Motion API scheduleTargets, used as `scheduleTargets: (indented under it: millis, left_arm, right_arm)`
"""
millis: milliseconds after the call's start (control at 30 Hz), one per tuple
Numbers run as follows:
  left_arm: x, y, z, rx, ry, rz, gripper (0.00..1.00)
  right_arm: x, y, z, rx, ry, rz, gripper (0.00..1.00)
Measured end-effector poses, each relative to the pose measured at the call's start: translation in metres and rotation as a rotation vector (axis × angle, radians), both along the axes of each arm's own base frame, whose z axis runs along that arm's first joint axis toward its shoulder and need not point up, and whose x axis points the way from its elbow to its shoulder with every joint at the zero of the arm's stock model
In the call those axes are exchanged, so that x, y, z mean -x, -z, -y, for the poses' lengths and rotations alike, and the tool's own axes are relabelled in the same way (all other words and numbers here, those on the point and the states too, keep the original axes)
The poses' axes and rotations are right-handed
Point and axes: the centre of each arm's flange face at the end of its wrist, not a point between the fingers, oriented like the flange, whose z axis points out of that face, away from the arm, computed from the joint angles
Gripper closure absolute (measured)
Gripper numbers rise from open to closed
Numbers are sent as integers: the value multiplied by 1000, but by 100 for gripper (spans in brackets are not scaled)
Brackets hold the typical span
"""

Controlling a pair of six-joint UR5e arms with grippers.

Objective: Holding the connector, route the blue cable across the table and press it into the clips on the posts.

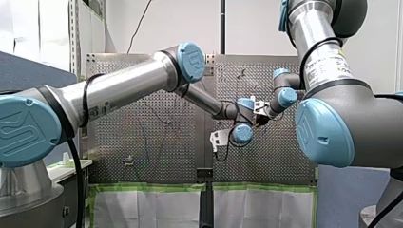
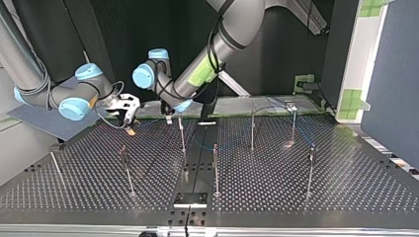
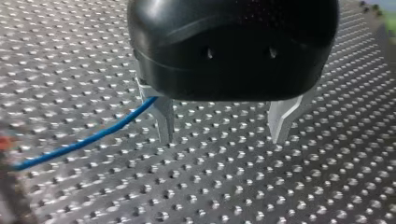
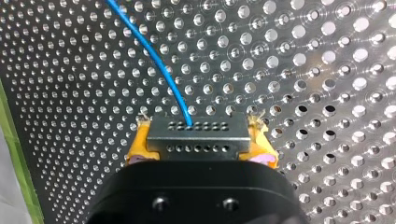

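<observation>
Front view: right arm [image 1: 328,61] drops in at 3 o'clock, wrist folded toward centre. The left arm [image 1: 123,88] stretches long from 9 o'clock to centre, wrist bent down.

The right end effector [image 4: 201,140] is clamped on the connector [image 4: 197,130], a yellow pad on either side. The blue cable [image 4: 157,60] leaves the connector and arcs ahead over the desk [image 4: 327,70].

The left end effector [image 3: 223,128] has its fingers spread and grips nothing, pointing down at the desk. The cable passes just beside one finger; contact unclear.

Top view: left end effector sits at 3 o'clock of right one, both by the desk's far edge, posts [image 2: 216,165] nearer the camera.
</observation>
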Motion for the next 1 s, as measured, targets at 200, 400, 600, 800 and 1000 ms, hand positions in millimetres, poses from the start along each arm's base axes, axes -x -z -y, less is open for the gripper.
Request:
scheduleTargets:
  millis: [200,400,600,800,1000]
  left_arm:
    - [-2,-13,11,24,6,12,0]
    - [-8,-33,19,57,4,46,0]
    - [-15,-50,21,74,-31,81,0]
    - [-16,-54,19,67,-62,93,13]
    - [-14,-53,20,57,-64,96,68]
  right_arm:
    - [-1,0,0,-1,-1,1,100]
    - [-1,1,0,-2,0,2,100]
    - [0,1,0,-3,1,4,100]
    - [0,1,0,-4,-7,10,100]
    - [0,1,0,-5,-10,12,100]
